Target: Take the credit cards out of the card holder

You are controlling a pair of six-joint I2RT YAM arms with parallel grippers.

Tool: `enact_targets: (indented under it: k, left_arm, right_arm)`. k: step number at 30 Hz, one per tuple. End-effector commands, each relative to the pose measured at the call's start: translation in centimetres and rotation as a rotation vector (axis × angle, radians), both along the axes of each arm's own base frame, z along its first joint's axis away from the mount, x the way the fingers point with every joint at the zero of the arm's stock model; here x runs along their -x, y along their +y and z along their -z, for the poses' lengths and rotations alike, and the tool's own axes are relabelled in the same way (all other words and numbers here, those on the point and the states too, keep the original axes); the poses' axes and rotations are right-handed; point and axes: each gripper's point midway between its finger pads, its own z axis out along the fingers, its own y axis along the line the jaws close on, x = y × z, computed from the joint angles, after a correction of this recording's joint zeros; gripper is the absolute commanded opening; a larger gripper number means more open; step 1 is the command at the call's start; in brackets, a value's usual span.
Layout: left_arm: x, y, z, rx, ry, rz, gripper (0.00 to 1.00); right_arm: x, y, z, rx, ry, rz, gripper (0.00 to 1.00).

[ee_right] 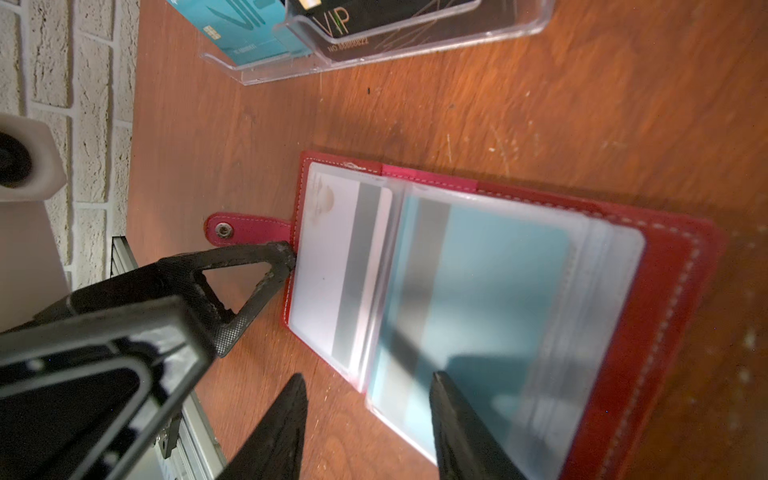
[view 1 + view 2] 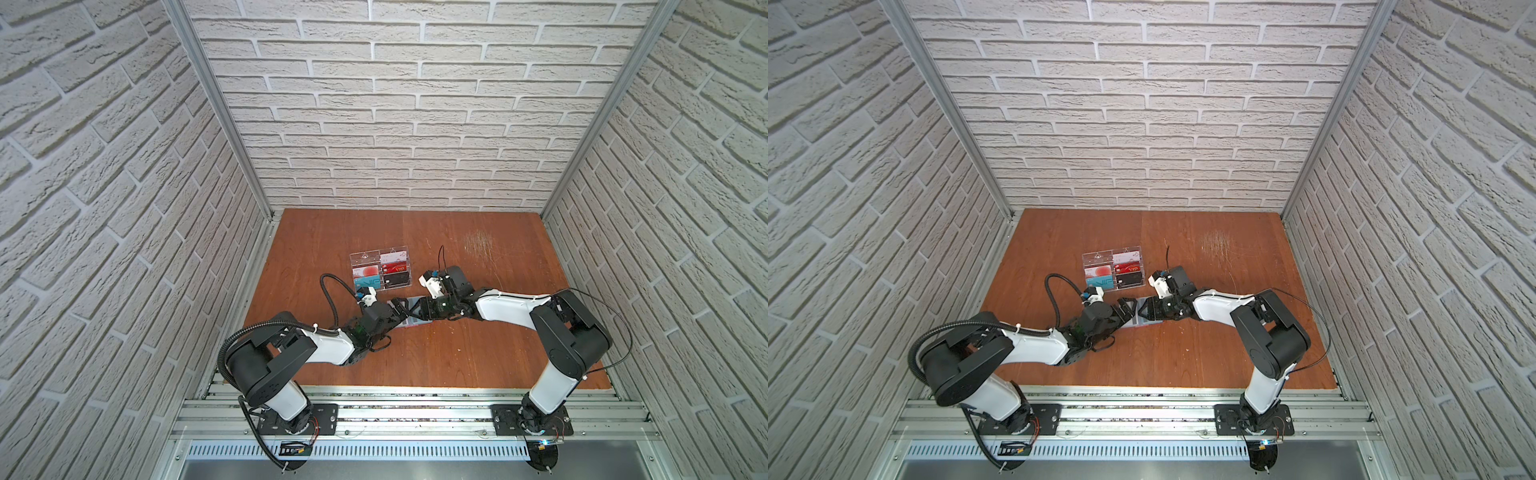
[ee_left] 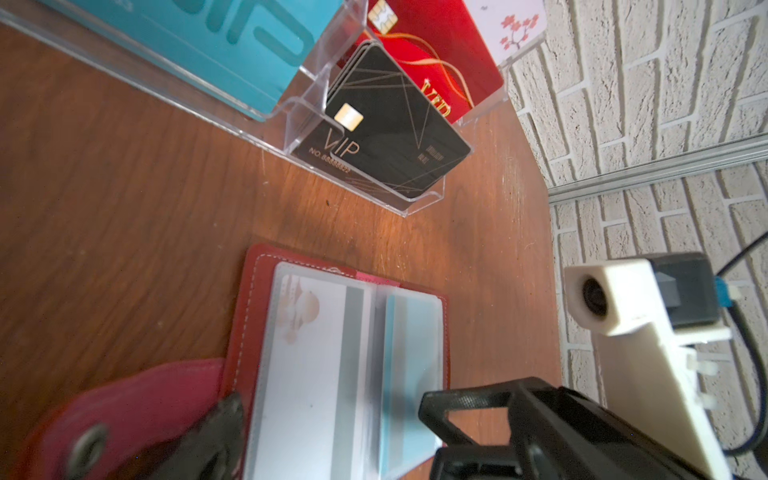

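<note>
We see the card holder [image 1: 673,316] lying open and flat on the wooden table [image 2: 457,353], just in front of the clear tray [image 2: 365,258] and apart from it, between the two grippers. Its cloudy sleeves hold a white card [image 1: 320,266] with a grey stripe and a pale blue card [image 1: 498,282] with a dark stripe. The left gripper [image 2: 1128,311] has its jaws spread wide and empty; one of its fingertips [image 1: 274,255] touches the holder's edge right beside the red strap tab [image 1: 232,230]. The right gripper [image 1: 368,399] comes in from the opposite side with its jaws partly apart. One finger is over the blue card's sleeve and the other over bare table, and we see nothing clamped between them. In the tray, a small stack of black cards [image 3: 395,120] stands in a front compartment, beside the teal VIP card [image 3: 208,41] and ahead of the red VIP card [image 3: 436,62].
</note>
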Motion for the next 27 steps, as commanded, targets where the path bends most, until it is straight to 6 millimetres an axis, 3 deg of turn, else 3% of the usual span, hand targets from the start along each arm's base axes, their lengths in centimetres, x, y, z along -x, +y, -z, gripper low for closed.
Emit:
enact_targets:
  k: [1,6,27]
  left_arm:
    - [1.7,1.2,3.4,-0.067,0.092,0.006,0.98]
    - [1.8,1.3,3.6,-0.071,0.095,0.003,0.98]
    - [2.1,1.6,3.8,-0.063,0.105,-0.002,0.98]
  right_arm:
    - [-0.7,-1.0,-1.0,0.028,-0.037,0.037,0.50]
    - [-1.2,-2.9,-0.2,0.045,-0.004,0.095,0.50]
    - [-1.0,-1.2,0.7,-0.038,0.061,0.063,0.50]
